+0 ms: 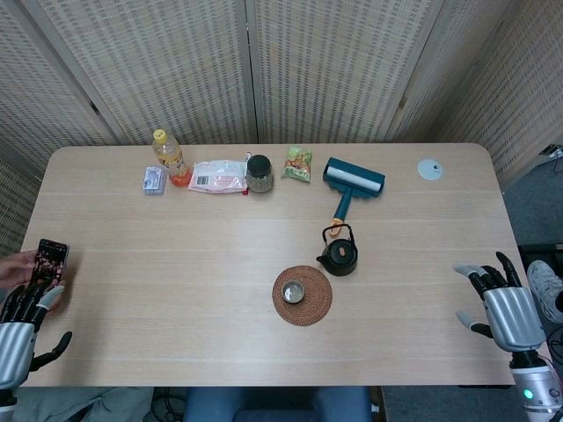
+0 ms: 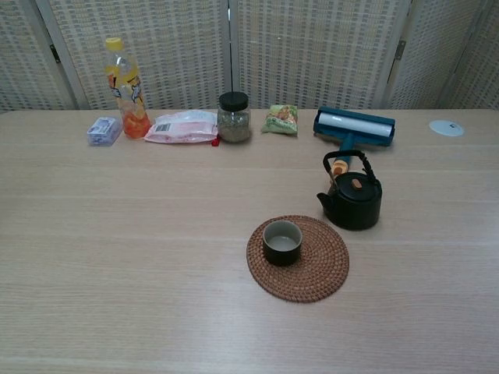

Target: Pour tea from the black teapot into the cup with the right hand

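While no label on my table reads clearly, the squat black iron teapot stands upright just right of the round woven coaster holding the small dark cup, spout toward it. My right hand hovers spread and empty, well apart; my left hand is spread too.
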Robot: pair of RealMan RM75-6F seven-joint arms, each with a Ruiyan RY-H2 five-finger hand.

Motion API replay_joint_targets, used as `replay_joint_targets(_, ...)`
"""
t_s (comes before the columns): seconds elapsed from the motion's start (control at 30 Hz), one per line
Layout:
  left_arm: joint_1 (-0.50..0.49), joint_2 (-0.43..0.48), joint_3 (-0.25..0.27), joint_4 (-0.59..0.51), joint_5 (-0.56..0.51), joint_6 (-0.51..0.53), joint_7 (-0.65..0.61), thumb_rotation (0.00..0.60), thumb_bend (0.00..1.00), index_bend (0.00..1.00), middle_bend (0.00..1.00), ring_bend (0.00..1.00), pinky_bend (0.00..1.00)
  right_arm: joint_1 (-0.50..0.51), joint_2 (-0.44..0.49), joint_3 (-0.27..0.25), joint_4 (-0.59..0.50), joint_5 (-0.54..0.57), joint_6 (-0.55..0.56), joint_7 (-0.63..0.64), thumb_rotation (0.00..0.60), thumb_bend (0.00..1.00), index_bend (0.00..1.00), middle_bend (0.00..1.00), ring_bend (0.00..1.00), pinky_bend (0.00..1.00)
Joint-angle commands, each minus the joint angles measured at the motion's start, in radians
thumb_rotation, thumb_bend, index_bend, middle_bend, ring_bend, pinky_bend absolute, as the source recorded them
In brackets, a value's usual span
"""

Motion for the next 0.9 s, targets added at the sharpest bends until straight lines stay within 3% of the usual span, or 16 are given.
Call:
replay_joint_targets(0.03, 0.001, 0.0, 0.001, 0.0, 0.0, 0.001, 0.002, 0.6, 0.29, 0.15, 0.07, 0.09, 0.03, 0.001, -0.001, -0.001, 0.0, -0.001, -0.002, 0.0, 0.6, 0.08, 0.27, 0.31, 0.25, 0.07)
replay_joint_targets(0.6, 0.006, 0.001, 0.002, 0.004, -0.006, 0.002, -0.005, 0.6, 0.29, 0.15, 0.07, 0.09, 0.03, 0.025, 0.028, -0.009, -0.073, -0.003, -0.061, -0.031, 0.6, 0.08, 0.27, 0.31, 0.25, 0.07)
replay_joint_targets(0.8, 0.008, 0.002, 0.002, 0.003, -0.007, 0.004, -0.004, 0.6, 0.29, 0.15, 0.07, 0.09, 0.03, 0.048, 0.044, -0.008, -0.103, -0.004, -0.096, -0.047, 0.6, 0.02, 0.27, 0.31, 0.25, 0.07)
replay_joint_targets(0.9, 0.009, 0.003, 0.002, 0.002, -0.007, 0.005, -0.005, 0.6, 0.29, 0.15, 0.07, 0.09, 0.03, 0.056, 0.049, -0.007, -0.113, 0.005, -0.115, -0.06, 0.6, 0.01, 0.27, 0.3, 0.26, 0.16)
